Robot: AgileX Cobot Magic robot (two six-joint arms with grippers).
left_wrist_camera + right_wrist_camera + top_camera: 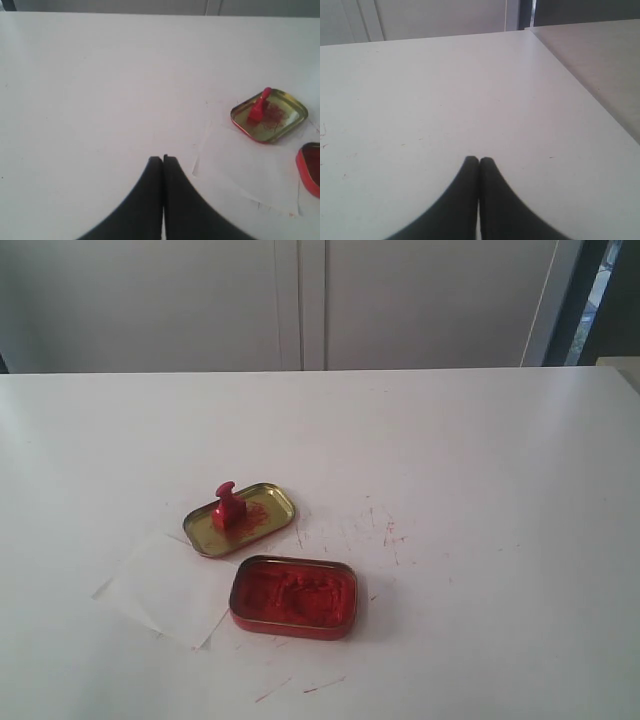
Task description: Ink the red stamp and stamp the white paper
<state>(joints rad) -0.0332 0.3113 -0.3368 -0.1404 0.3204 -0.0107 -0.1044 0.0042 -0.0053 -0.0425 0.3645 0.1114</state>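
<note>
White tabletop (480, 620) lies under both arms' jaws, pressed together, holding nothing.

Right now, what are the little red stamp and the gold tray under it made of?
The red stamp looks like smooth plastic: one even red, softly shiny. The gold tray is probably thin metal: yellowish sheen, raised rolled rim, red smears.

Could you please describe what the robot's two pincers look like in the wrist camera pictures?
The left pincer and the right pincer look alike: each is two smooth, matt black prongs, narrow with rounded tips and flaring in a curve to a broad base. No cables, labels or markings show on them. The arms themselves are out of sight in every view.
</note>
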